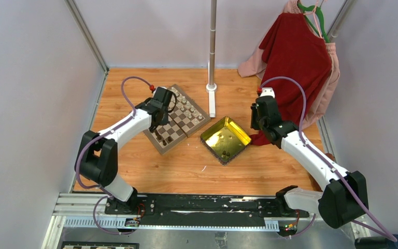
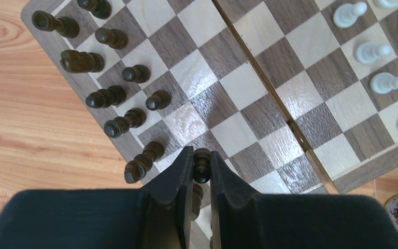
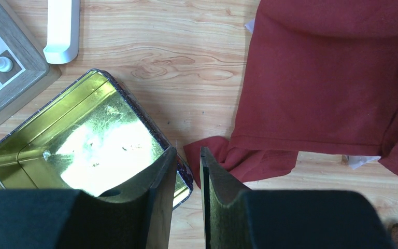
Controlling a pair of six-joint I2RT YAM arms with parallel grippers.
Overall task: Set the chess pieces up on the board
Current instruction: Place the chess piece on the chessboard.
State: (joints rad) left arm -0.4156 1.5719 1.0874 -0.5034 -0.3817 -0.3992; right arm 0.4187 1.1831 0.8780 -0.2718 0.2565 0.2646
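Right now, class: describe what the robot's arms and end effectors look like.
Both the left arm and right arm have white tubular links joined by bulky black housings. A thin purple cable loops along each, with a red fitting at the wrist. The left end effector and right end effector each have two flat, dark, tapering fingers.

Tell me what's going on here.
The left gripper is shut on a dark chess piece at the edge of the board, next to the dark pieces already standing there. White pieces line the opposite side. The right gripper hangs slightly open and empty by the yellow tray, beside a red garment.
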